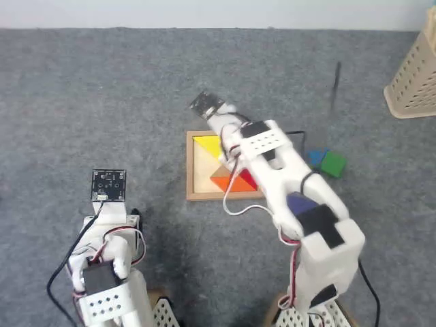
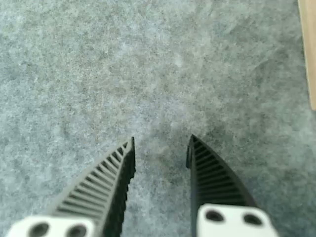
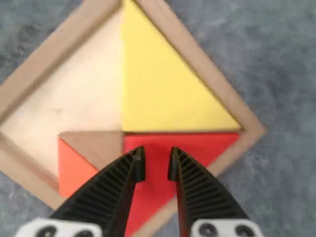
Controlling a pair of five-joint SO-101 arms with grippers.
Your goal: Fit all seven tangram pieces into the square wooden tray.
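The square wooden tray lies mid-table. It holds a large yellow triangle, a red piece, an orange parallelogram and a small brown triangle; the rest of its floor is bare wood. My right gripper hovers just over the red piece, open by a narrow gap with nothing in it. A blue piece and a green piece lie on the carpet right of the tray. My left gripper is open over bare carpet, left of the tray's edge.
Grey carpet covers the table. A beige perforated basket stands at the far right. A thin dark stick or cable lies behind the tray. The right arm stretches over the tray's right half.
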